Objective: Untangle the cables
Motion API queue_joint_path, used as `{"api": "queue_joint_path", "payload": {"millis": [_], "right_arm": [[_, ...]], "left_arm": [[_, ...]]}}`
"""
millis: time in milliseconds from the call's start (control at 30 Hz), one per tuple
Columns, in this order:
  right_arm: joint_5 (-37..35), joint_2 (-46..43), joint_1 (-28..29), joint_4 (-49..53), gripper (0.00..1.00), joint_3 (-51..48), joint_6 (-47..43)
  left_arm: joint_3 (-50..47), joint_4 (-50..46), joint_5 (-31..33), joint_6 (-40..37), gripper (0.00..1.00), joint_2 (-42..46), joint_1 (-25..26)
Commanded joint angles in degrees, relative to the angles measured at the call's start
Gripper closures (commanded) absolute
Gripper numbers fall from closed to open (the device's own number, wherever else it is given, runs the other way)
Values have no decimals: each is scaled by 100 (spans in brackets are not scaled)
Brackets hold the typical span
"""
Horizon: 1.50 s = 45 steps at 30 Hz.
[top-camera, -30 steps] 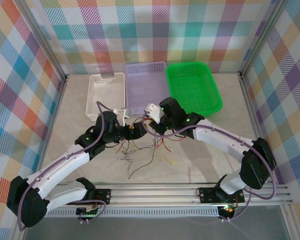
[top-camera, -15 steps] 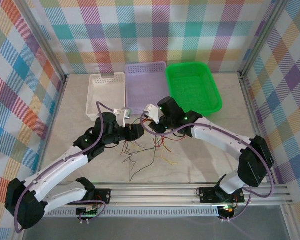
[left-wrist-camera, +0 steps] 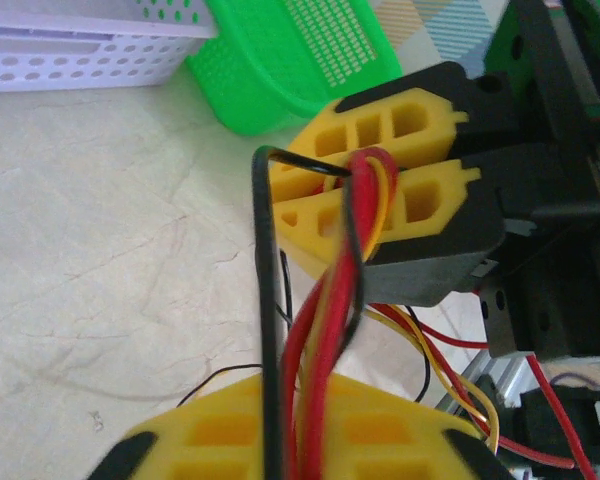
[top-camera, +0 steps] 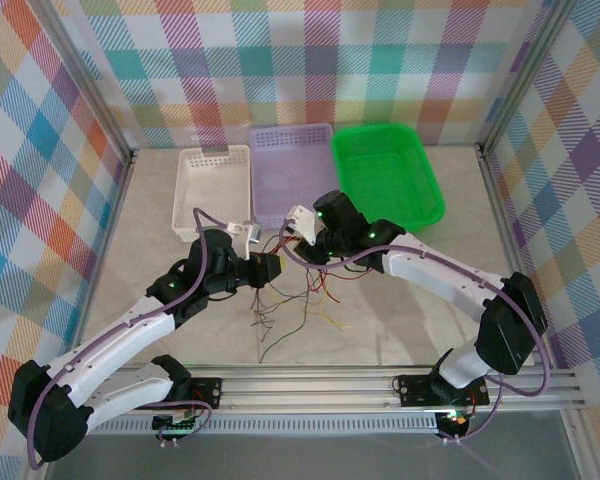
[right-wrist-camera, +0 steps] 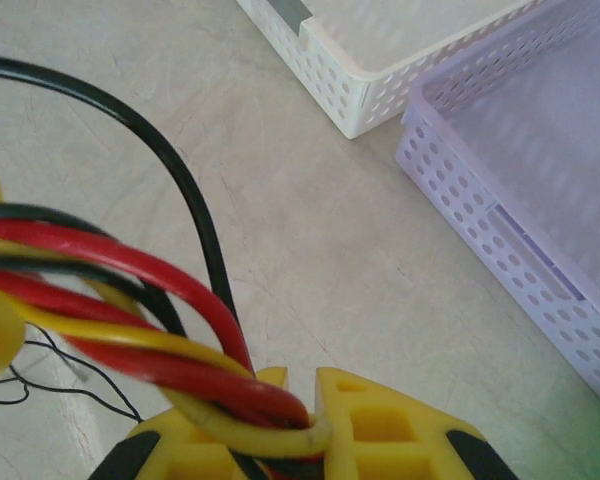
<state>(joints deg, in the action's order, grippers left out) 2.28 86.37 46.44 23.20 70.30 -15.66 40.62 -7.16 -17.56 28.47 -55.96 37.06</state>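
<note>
Red, yellow, black cables (top-camera: 298, 292) (left-wrist-camera: 320, 330) (right-wrist-camera: 170, 290): bunched in a short span between the two tools and pinched at each end; loose ends spread on the table on the near side of both tools.
left tool (top-camera: 273, 267) (left-wrist-camera: 295, 425): pressed together, yellow pads (left-wrist-camera: 200, 445) clamping the bundle; tip facing the right tool, close by.
right tool (top-camera: 300, 254) (left-wrist-camera: 380, 165) (right-wrist-camera: 315, 420): pressed together, pinching the same bundle between its pads; one black cable arching free just beside the grip.
table (top-camera: 410, 300): pale, marbled, under both tools.
white basket (top-camera: 215, 190), lilac basket (top-camera: 292, 170), green basket (top-camera: 385, 180): in a row beyond both tools, the lilac one nearest the right tool.
</note>
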Motion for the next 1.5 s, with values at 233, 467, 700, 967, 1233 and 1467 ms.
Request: {"api": "queue_joint_path", "payload": {"millis": [233,467,700,967,1233,1467], "right_arm": [[739,-688,-416,41,68,23,949],[1533,-1268,-882,-76,48,-262,1890],[2855,-1419,-935,-938,47,-687,3512],[3166,-1215,-908,-1866,52,-1173,5450],[2961,-1278,-834,-1793,52,-1563,6150],[2798,-1271,-750,-2056,51,-1842,6460]], "left_arm": [[-179,22,505,554,100,326,65],[-319,662,398,1331,100,139,65],[-224,956,302,1154,100,-142,271],[-301,975,622,607,100,-191,881],[-361,960,1013,464,100,-49,1027],[-332,1073,1133,451,100,-131,1115]]}}
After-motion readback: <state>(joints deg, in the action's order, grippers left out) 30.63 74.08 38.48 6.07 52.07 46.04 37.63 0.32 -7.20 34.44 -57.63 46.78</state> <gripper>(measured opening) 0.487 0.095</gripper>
